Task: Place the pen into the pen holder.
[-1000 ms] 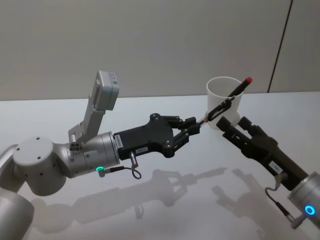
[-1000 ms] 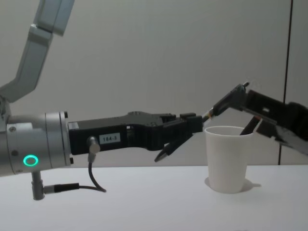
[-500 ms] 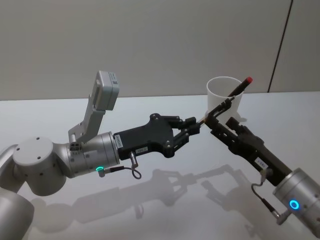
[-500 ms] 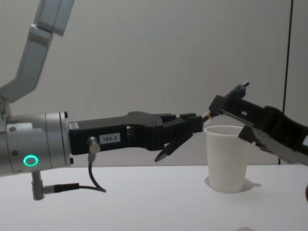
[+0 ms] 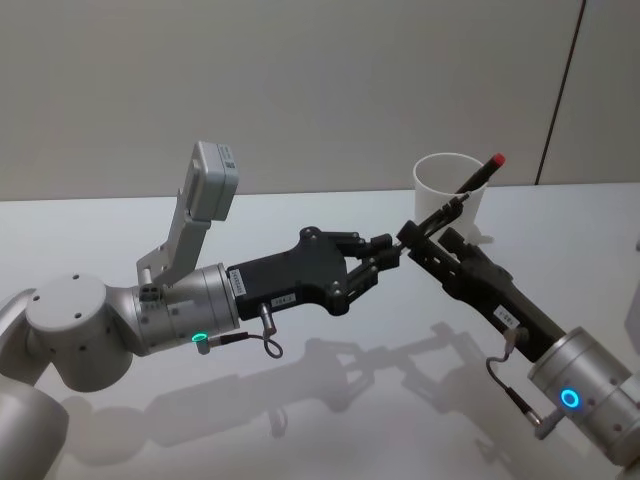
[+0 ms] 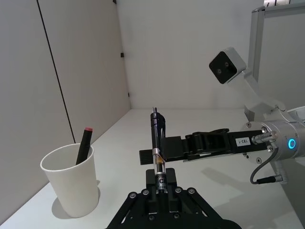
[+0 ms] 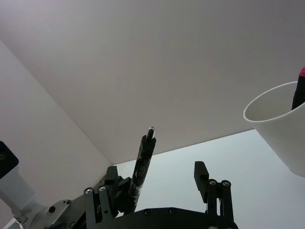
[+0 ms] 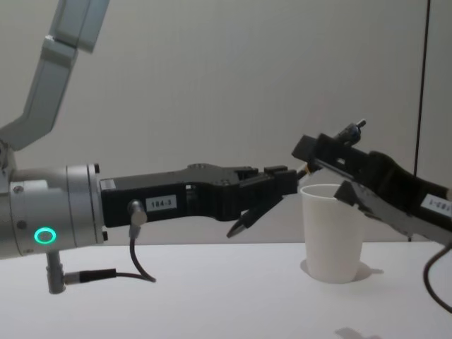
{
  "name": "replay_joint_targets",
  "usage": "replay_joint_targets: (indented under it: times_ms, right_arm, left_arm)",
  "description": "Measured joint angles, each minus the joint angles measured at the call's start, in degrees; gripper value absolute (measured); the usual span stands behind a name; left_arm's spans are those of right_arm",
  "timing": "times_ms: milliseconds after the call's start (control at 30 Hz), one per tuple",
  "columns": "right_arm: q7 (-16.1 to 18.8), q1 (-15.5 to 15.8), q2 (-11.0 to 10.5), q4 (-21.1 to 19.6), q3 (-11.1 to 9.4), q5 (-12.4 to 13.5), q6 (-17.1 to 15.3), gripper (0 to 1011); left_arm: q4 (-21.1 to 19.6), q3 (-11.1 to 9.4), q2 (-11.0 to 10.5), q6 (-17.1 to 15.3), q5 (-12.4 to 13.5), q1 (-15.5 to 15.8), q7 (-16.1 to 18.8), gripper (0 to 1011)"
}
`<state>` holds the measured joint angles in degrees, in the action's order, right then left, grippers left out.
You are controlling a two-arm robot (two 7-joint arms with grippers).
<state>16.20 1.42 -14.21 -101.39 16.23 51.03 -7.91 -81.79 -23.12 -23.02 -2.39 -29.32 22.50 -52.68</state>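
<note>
Presently, above the table (image 5: 120,220), the left gripper (image 5: 392,250) meets the right gripper (image 5: 428,240), spread apart, beside the pen holder (image 8: 332,240) (one red-tipped pen (image 5: 487,168) inside), clamping the pen (image 6: 156,138), which the right should pinch squarely mid-barrel before any release.

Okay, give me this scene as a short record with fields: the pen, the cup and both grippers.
pen: black with a clear section, held in the air beside the cup
left gripper: shut on the pen's lower end
right gripper: open, one finger on either side of the pen
pen holder: white paper cup, upright on the table
already in cup: red-tipped pen, leaning on the rim
task state: held pen not yet in the cup
</note>
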Motion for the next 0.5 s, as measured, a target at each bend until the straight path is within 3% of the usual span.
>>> replay_joint_targets:
  times_ms: [500]
  right_arm:
    - [0.75, -1.93, 1.47, 1.63, 0.79, 0.29, 0.18, 1001]
  left_arm:
    - [0.0, 0.0, 0.0, 0.0, 0.0, 0.0, 0.0, 121]
